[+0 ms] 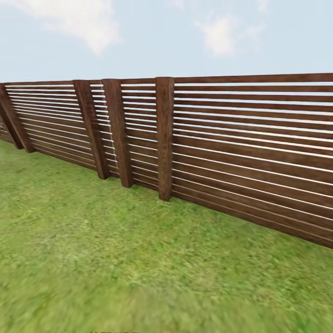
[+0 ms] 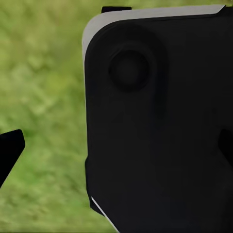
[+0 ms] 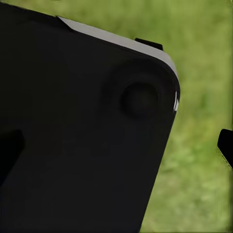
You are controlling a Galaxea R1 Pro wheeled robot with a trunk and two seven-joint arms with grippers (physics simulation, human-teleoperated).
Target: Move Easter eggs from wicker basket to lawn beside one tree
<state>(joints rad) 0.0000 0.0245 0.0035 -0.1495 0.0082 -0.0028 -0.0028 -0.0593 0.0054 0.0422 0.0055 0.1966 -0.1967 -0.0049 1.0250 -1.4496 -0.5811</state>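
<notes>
The robot appears to be in transit across the garden, searching rather than handling anything. The head view takes in the lawn [image 1: 115,259] running up to a slatted fence [image 1: 240,148], with pale blue sky and soft cloud above it. No wicker basket, Easter egg or tree is visible beside the fence, so where they lie cannot be told from here. My judgement is that the task is at or near its start, or between trips; the next move calls for turning the base or head away from the fence until the basket or a thin-trunked tree comes into sight, then driving toward it.

The fence is dark brown wood with a visible grain: thin horizontal slats with light showing through the gaps, carried on broad square posts, and it bends in angled sections along the lawn's edge. The grass is short, mottled green with yellowish patches, and blurs close to the camera.

In each wrist view a large black rounded-corner body with a pale grey edge and a round recess sits close to the lens, with blurred grass behind. Dark finger [image 2: 9,148] tips [image 3: 225,145] show at the frame edges, but how far either gripper is open, or whether it holds anything, I cannot tell.
</notes>
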